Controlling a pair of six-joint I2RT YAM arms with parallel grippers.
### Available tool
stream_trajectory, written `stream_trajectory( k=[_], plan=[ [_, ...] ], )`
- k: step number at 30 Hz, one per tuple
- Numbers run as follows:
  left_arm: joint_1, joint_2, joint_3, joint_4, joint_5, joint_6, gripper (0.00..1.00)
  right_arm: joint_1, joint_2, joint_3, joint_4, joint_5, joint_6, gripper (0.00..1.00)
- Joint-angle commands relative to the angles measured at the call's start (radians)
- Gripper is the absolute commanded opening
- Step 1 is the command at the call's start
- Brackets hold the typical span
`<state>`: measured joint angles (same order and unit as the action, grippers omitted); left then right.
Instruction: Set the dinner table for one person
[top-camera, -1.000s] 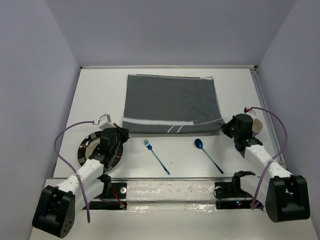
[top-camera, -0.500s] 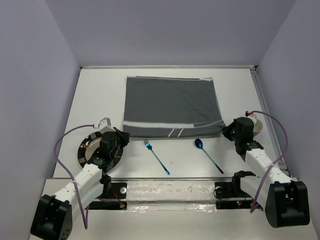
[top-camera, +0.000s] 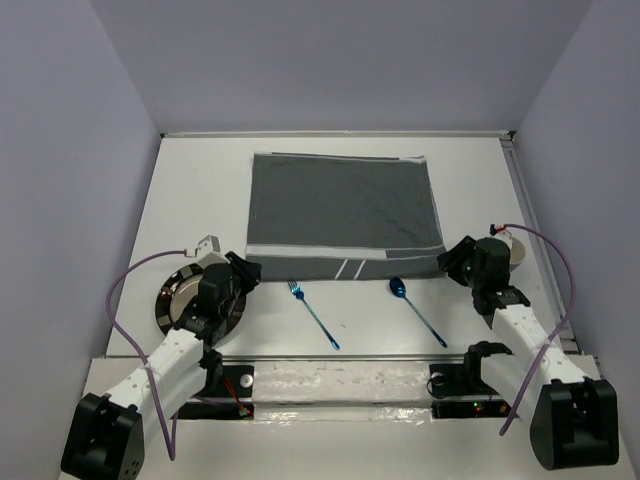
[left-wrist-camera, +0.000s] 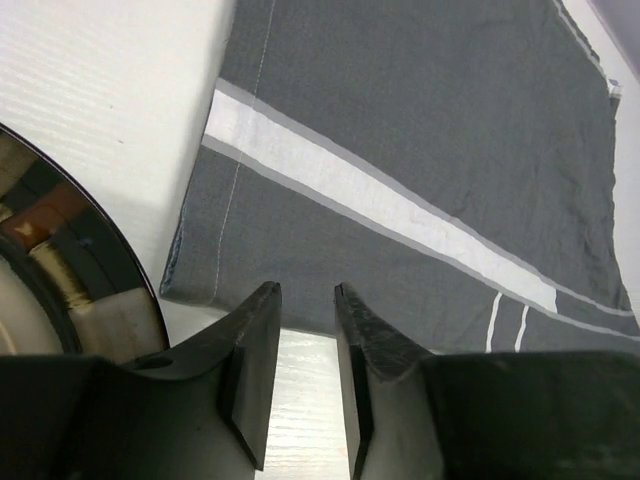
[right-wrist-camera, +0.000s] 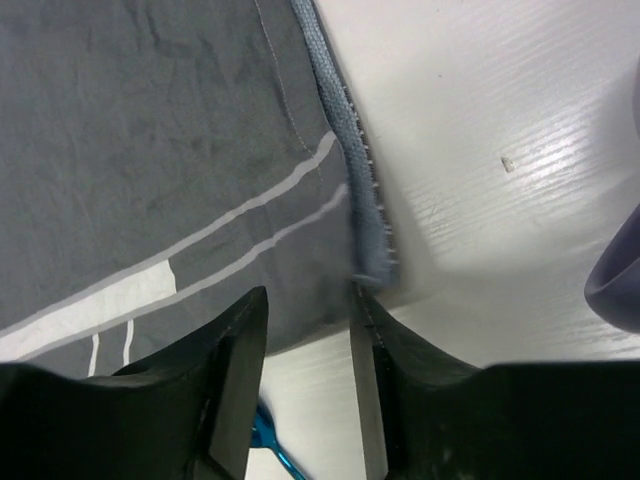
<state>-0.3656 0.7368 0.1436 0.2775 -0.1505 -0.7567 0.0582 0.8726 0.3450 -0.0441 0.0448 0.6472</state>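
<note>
The dinner table (top-camera: 200, 190), matte white and rectangular, spans the view beyond the arm bases. A grey striped placemat (top-camera: 345, 205) lies mid-table, nearer the far edge. The left gripper (left-wrist-camera: 305, 295) is at the mat's near-left corner and the right gripper (right-wrist-camera: 308, 295) at its near-right corner. Both have their jaws slightly parted and hold nothing.
</note>
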Motion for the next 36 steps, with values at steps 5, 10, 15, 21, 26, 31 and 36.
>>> stream_trajectory(
  k=[5,10,15,21,26,31,36],
  plan=[
    [-0.012,-0.077,0.027,-0.015,-0.001,0.022,0.42,-0.008,-0.109,0.109,-0.088,-0.026,-0.069,0.48],
    [-0.024,-0.094,0.088,-0.024,0.000,0.043,0.42,-0.008,-0.138,0.137,-0.105,-0.087,-0.084,0.41],
    [-0.087,-0.123,0.212,-0.023,0.014,0.077,0.42,0.075,-0.089,0.166,-0.053,-0.227,-0.086,0.22],
    [-0.113,-0.217,0.418,-0.089,0.057,0.164,0.48,0.492,0.003,0.183,0.219,-0.208,0.058,0.29],
    [-0.113,-0.303,0.594,-0.224,0.046,0.269,0.70,0.861,0.365,0.368,0.354,-0.051,0.058,0.43],
    [-0.113,-0.324,0.755,-0.377,0.043,0.396,0.83,1.005,0.740,0.560,0.478,-0.049,0.110,0.47],
    [-0.113,-0.353,0.777,-0.429,-0.009,0.485,0.90,1.032,1.013,0.771,0.572,-0.112,0.192,0.47]
  ],
)
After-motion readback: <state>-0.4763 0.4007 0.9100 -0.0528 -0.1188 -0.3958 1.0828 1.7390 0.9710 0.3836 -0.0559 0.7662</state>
